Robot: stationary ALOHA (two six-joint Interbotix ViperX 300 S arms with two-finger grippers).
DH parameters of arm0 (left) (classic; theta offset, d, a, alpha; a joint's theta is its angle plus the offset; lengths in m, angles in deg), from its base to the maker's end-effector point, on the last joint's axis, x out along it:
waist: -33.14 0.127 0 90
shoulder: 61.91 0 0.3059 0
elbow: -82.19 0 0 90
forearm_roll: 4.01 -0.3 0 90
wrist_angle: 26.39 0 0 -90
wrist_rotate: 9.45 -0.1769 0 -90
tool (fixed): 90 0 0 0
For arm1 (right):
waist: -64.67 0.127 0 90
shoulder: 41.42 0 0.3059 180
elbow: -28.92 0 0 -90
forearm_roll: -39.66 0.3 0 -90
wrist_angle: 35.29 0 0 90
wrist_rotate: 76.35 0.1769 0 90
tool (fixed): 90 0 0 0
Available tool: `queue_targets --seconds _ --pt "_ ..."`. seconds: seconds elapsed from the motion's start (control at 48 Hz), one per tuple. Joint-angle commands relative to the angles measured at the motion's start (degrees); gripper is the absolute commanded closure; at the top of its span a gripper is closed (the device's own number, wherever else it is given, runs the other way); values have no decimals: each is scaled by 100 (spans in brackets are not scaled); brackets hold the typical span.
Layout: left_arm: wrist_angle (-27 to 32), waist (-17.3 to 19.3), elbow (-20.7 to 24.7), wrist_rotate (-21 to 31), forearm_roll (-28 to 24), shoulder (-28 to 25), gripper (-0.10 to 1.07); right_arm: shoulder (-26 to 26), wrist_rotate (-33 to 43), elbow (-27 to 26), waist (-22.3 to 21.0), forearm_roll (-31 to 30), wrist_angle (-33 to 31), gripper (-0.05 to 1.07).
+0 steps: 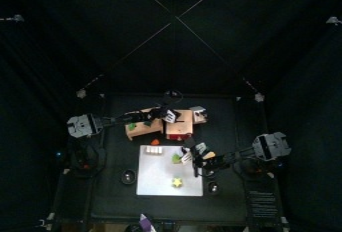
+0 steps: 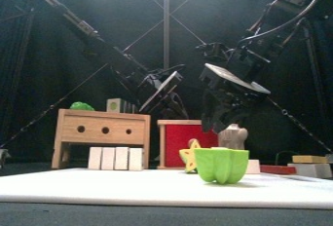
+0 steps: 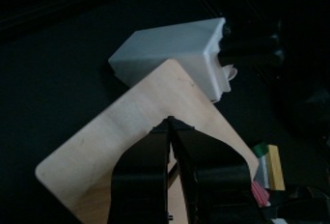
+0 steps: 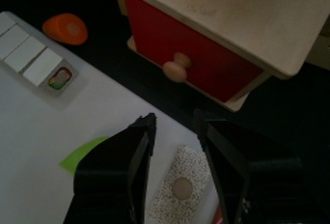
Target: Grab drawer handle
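Note:
The drawer (image 4: 219,20) is a small pinkish-tan wooden box with a red face (image 4: 206,59) and a round wooden knob handle (image 4: 175,69). It stands behind the white mat in the top view (image 1: 179,127) and the front view (image 2: 185,142). My right gripper (image 4: 178,124) is open and hangs over the mat's far edge, facing the handle but apart from it. It also shows in the front view (image 2: 229,108). A speckled grey piece (image 4: 180,184) stands below, between its jaws. My left gripper (image 3: 173,124) is shut above the tan board (image 3: 142,131).
The tan board box (image 2: 101,132) with a green piece (image 2: 82,105) stands left of the drawer. On the white mat (image 2: 78,183) are a row of white blocks (image 2: 117,158), a yellow star (image 2: 192,157) and a green toy star-fruit half. An orange piece (image 4: 65,27) lies near the drawer.

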Motion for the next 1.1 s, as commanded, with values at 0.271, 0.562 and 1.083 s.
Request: queue_targets --seconds 0.271,0.562,1.083 --pt "158 141 114 -9 -9 0 54 -79 53 -352 -527 246 -88 26" --pt "158 141 114 -9 -9 0 54 -308 62 -633 -580 589 26 25" --pt "158 123 114 -9 -9 9 54 -633 53 -896 -633 914 0 13"
